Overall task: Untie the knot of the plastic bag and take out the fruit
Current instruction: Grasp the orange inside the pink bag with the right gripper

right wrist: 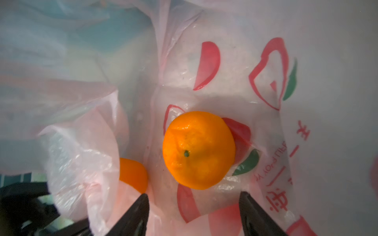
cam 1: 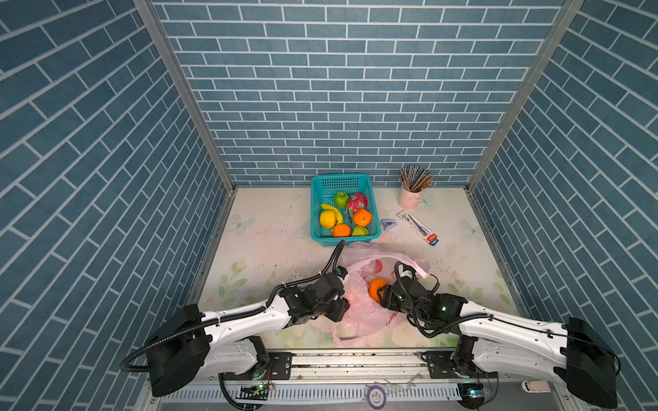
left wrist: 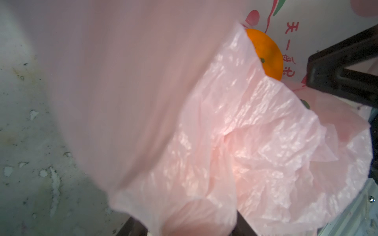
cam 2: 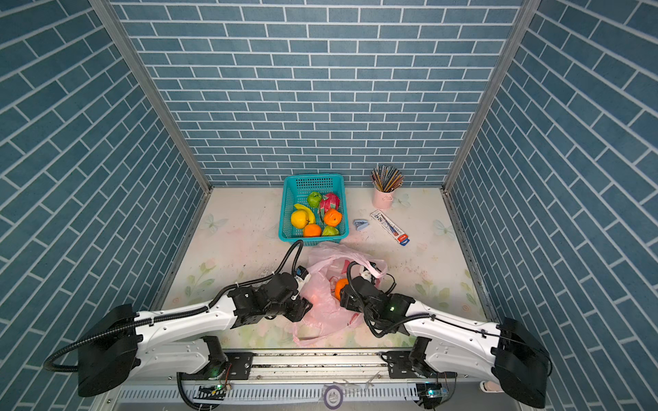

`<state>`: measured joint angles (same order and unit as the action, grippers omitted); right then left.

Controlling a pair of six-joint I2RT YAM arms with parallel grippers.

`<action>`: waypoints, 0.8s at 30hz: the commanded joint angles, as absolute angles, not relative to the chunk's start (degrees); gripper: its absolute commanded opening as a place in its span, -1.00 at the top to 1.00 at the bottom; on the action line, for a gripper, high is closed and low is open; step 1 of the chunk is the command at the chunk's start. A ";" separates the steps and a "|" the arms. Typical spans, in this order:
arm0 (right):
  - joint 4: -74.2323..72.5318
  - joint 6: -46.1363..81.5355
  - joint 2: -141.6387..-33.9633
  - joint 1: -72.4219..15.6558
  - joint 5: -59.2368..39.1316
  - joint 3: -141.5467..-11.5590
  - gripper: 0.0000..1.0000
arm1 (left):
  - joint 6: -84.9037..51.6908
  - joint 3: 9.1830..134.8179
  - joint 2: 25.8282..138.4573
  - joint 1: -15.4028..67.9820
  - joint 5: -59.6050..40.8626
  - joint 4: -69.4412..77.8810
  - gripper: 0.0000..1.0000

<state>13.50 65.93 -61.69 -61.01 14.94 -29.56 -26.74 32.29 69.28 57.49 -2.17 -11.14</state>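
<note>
The pink plastic bag (cam 1: 363, 306) lies front-centre with its mouth spread open; the knot is out of view. One orange (cam 1: 376, 289) (right wrist: 198, 150) rests inside on the printed film, and another orange (right wrist: 133, 175) peeks from under a fold. My right gripper (right wrist: 193, 195) is open inside the bag, its tips just short of the first orange, touching nothing. My left gripper (left wrist: 188, 224) sits at the bag's left edge (cam 1: 345, 306); its jaws stand apart with bag film draped over and between them. More fruit, including a dragon fruit (cam 1: 357, 203), lies in the teal basket (cam 1: 313, 210).
The basket stands just behind the bag. To its right are a pink cup of pencils (cam 1: 409, 197), a small blue stapler (cam 1: 388, 225) and a long printed box (cam 1: 416, 227). Tiled walls close in three sides.
</note>
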 commanded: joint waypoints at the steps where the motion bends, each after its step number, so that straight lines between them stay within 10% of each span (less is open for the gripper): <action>1: 14.44 68.62 -65.75 -60.31 18.50 -31.93 -0.53 | -27.60 30.96 68.23 57.92 -0.70 -9.92 -0.13; 12: 9.79 63.50 -80.52 -58.83 22.44 -38.02 -0.75 | -27.60 29.82 67.41 57.92 -0.26 -8.72 -0.13; 24: 10.55 62.58 -83.32 -58.45 21.93 -39.16 -0.24 | -26.75 29.86 66.36 57.93 0.71 -7.81 -0.13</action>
